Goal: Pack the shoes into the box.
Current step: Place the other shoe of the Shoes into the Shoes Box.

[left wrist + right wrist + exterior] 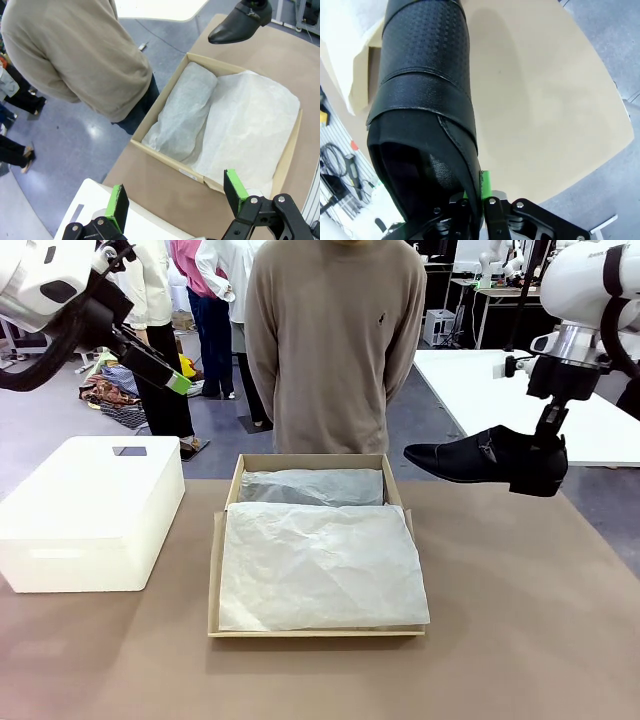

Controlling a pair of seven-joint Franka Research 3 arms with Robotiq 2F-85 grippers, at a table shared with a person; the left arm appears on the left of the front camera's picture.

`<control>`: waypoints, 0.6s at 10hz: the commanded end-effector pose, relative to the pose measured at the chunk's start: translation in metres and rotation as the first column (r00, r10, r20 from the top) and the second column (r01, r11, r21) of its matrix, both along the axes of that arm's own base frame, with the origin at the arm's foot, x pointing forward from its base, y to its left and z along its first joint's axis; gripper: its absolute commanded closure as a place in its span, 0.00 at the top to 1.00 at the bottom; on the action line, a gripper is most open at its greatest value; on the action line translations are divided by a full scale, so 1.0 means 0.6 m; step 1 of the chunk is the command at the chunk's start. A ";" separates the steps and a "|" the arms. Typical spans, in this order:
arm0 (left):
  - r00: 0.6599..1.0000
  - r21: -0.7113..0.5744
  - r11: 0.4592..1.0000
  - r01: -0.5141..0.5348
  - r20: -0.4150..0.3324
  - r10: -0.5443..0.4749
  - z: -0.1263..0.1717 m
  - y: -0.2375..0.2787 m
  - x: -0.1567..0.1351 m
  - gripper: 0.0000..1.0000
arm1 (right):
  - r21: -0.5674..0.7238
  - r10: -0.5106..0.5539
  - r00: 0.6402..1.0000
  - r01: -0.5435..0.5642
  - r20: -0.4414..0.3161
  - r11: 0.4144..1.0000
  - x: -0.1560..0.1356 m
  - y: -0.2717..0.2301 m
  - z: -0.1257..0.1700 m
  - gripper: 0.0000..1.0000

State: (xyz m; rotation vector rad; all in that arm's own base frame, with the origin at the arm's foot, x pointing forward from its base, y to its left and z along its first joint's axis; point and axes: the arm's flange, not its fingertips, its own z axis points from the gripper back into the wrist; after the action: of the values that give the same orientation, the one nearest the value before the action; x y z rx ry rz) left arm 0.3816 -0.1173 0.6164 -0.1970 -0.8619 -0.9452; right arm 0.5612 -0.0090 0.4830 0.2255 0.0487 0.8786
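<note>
1. We see the right fingers clamped on the heel of one shoe, aloft just right of the box, toe pointing left toward it.
2. The left fingers stand apart, empty, farther off.

Bench right of the box and on my near side is bare, easy pass. White box sits near its left wall, narrow gap. Person blocks the far rim. Tissue covers the inside. The shoe I hold hangs off the far right corner.
</note>
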 end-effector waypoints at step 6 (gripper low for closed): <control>1.000 -0.016 1.000 0.009 -0.003 -0.009 0.000 0.003 -0.001 1.00 | -0.027 -0.582 0.800 0.591 0.145 0.806 -0.074 0.172 0.066 0.00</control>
State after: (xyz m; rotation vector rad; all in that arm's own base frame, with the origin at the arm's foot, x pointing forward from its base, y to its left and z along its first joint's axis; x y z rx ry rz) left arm 0.3817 -0.1173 0.6163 -0.1970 -0.8617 -0.9452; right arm 0.5239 0.0818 0.5280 0.1672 -0.0949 0.3613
